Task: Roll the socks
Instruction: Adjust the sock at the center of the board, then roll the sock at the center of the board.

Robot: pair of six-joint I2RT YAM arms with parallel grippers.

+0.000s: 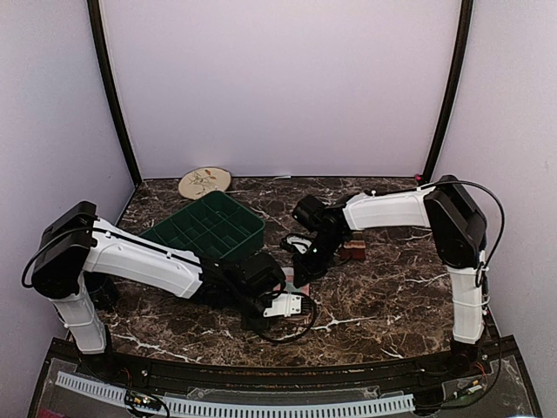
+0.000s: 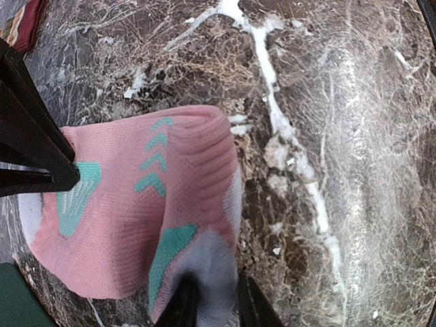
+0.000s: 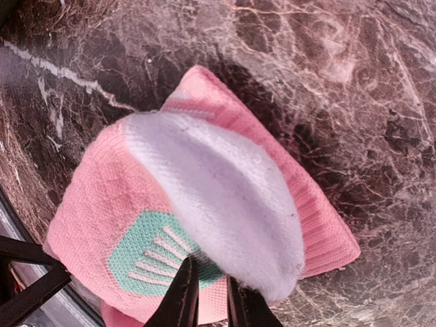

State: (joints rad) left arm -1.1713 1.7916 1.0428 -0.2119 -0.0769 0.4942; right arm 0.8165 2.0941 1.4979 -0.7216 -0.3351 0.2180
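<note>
Left wrist view: the pink sock (image 2: 129, 225) lies half-folded on the table (image 2: 354, 136), left gripper (image 2: 211, 303) part open at a pale end and right gripper (image 3: 208, 300) clamped narrow on the sock. Rolling seems underway; next, turn the fold over.

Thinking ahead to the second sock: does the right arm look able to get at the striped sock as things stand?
Probably not yet: the right arm has its jaws shut on the pink sock. The striped sock lies close by its forearm.

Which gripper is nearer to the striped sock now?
Right. The right gripper grips the pink sock on the side towards the striped sock; the left gripper reaches for the same sock from the farther side.
</note>
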